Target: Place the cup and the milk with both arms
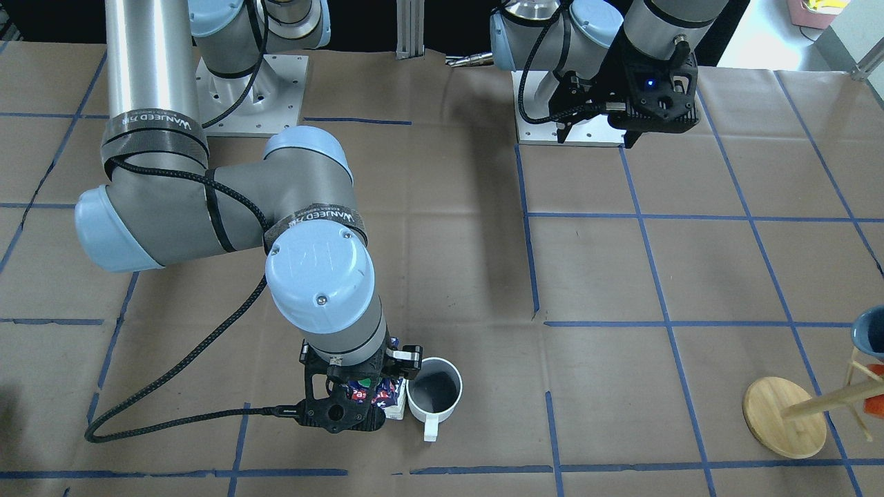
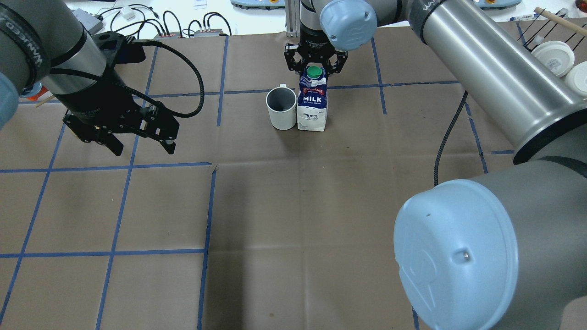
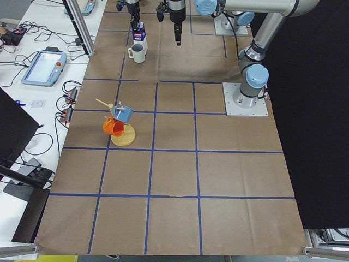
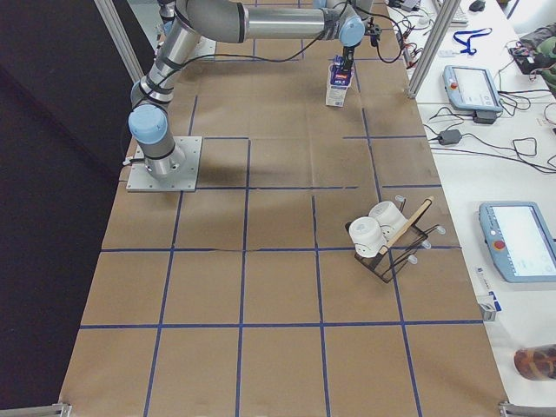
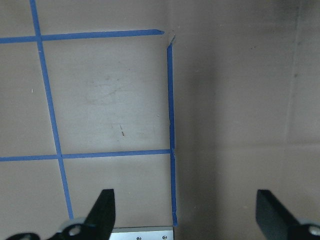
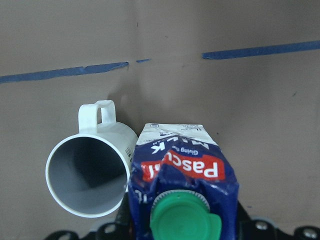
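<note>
The milk (image 2: pixel 312 103) stands upright at the table's far side, green cap up. The cup (image 2: pixel 281 107) stands upright right beside it on its left, side against the carton, handle pointing away from the robot. My right gripper (image 2: pixel 315 68) is open. Its jaws straddle the carton's top. The right wrist view looks straight down on the milk (image 6: pixel 182 170) and the cup (image 6: pixel 87 175). My left gripper (image 2: pixel 137 144) is open and empty. It hangs above bare table near its own base, far from both things; its fingers (image 5: pixel 105 210) show over taped paper.
A wooden mug tree (image 1: pixel 784 417) with an orange and a blue mug stands on the robot's left side. A rack with white cups (image 4: pixel 382 234) stands on its right side. Two base plates (image 1: pixel 252 96) sit at the robot's edge. Brown paper with blue tape lines covers the table.
</note>
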`<state>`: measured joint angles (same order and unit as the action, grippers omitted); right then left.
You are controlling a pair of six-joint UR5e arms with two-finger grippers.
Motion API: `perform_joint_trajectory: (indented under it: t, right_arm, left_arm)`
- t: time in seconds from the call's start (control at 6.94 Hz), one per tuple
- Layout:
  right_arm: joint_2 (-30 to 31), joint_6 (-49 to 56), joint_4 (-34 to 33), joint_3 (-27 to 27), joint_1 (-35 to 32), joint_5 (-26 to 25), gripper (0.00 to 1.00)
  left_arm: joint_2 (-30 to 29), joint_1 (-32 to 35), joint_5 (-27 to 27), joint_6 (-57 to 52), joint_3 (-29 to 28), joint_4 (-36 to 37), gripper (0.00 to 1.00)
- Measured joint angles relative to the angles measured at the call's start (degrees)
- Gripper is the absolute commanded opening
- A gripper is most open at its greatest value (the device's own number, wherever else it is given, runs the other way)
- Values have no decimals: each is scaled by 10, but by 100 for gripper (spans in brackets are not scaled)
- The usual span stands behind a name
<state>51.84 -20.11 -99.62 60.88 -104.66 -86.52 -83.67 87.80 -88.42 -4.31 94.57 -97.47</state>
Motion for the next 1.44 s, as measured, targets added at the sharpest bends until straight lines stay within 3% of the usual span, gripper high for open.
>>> perform_joint_trajectory:
  t: [0.58, 0.86, 1.15, 1.44]
  right_arm:
    - [39, 22, 32, 8, 5, -1, 100]
    - [121, 73, 90, 74, 19, -25, 100]
    - [222, 106, 97, 169, 58, -37, 100]
    - [297, 138, 97, 228, 91, -38, 100]
  left_arm:
    - [0, 0, 0, 0, 0, 0, 100]
    - [0, 0, 0, 0, 0, 0, 100]
    - [0, 0, 0, 0, 0, 0, 100]
    - [0, 0, 0, 0, 0, 0, 100]
